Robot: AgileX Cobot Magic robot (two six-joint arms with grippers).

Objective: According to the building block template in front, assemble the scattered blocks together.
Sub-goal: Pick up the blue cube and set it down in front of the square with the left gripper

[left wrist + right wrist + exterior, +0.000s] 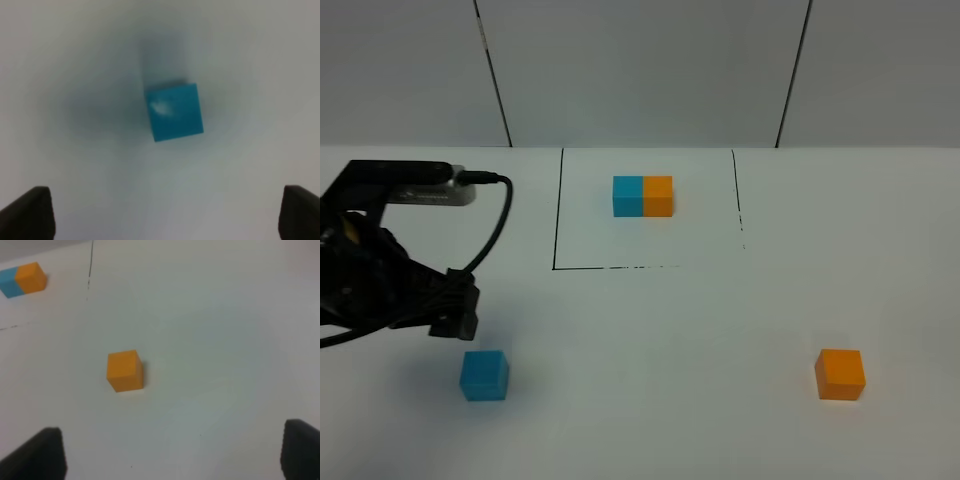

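The template (642, 196), a small bar with a cyan-blue cube on the left and an orange cube on the right, lies inside a black-lined square at the back. The loose blue cube (484, 375) sits at the front left. My left gripper (458, 318) hovers just above and behind it. In the left wrist view the blue cube (175, 112) lies ahead of the open, empty left gripper (165, 215). The loose orange cube (840, 374) sits at the front right. In the right wrist view the orange cube (125, 370) lies ahead of the open, empty right gripper (170, 455), with the template (22, 279) far off.
The white table (660, 340) carries a black-lined square (554, 220) around the template. A grey panelled wall (640, 70) stands behind. My left arm with its cable (495, 225) fills the left edge. The right arm is out of the exterior view.
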